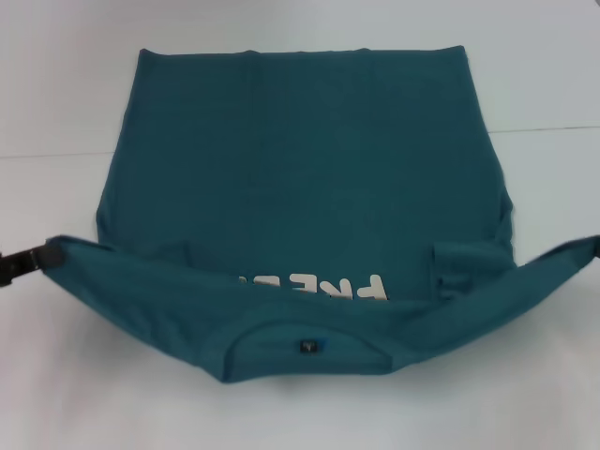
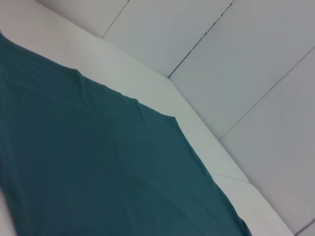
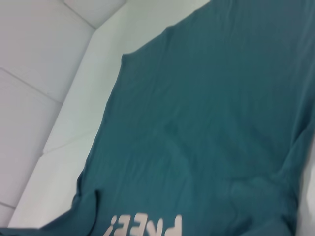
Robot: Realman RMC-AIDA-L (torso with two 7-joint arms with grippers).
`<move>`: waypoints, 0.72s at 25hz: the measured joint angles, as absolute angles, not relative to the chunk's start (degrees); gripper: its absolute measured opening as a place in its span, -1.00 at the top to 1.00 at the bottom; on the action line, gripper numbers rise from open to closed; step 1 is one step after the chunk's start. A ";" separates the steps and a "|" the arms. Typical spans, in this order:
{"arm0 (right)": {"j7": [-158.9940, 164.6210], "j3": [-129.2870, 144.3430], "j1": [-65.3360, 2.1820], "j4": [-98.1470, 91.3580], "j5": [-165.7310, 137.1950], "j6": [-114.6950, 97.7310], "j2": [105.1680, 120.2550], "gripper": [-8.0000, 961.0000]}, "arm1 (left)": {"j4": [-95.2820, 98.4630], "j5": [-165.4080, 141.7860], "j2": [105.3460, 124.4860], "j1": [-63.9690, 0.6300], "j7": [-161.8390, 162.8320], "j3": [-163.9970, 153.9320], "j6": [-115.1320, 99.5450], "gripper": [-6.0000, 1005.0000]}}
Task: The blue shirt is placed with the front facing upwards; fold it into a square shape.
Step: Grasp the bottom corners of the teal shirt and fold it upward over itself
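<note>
On the white bench (image 1: 525, 75), the blue shirt (image 1: 300, 169) is lying spread across the middle, front up, hem end at the far side and collar end nearest you. Starting at your left edge of the head view, the left tool (image 1: 26, 261) is showing as a dark clamp pinching the shirt's left shoulder corner; it is closed on the cloth and holding that corner up off the bench. From there the near edge of the shirt is running taut across the frame as a raised band, sagging in the middle. At the centre of that band the ribbed collar (image 1: 314, 339) is curving with its small dark tag (image 1: 306, 346) facing you. Just behind the band the white lettering (image 1: 314, 287) is reading upside down and is partly hidden by the lifted fabric. Further right, a short sleeve (image 1: 469, 264) is lying folded inward on the chest. At your right edge the shirt's other shoulder corner is stretching up and out of frame; the right tool itself is closed on the cloth.

The left wrist view is showing only plain teal cloth (image 2: 98, 167) over the bench, with pale wall panels (image 2: 246, 59) beyond. The right wrist view is showing the shirt body (image 3: 211, 123) and the lettering (image 3: 145, 227) at one edge, with the white bench (image 3: 74, 142) alongside.
</note>
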State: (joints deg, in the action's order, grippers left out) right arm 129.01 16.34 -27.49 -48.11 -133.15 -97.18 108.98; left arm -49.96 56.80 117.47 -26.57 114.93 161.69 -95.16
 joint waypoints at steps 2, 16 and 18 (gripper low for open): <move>129.01 16.34 -28.04 -47.37 -132.98 -95.93 108.98 0.98 | -49.17 56.79 117.27 -27.49 114.75 161.69 -94.06 0.94; 128.76 16.77 -32.55 -43.79 -129.63 -87.02 108.31 0.98 | -45.68 56.77 115.86 -33.45 113.59 161.63 -86.76 0.94; 128.70 16.75 -33.11 -43.45 -129.50 -85.54 108.27 0.98 | -45.09 56.77 115.79 -34.16 113.23 161.63 -85.49 0.94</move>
State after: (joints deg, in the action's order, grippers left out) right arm 128.70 16.75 -33.11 -43.45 -129.50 -85.54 108.27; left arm -45.09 56.77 115.79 -34.16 113.23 161.63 -85.49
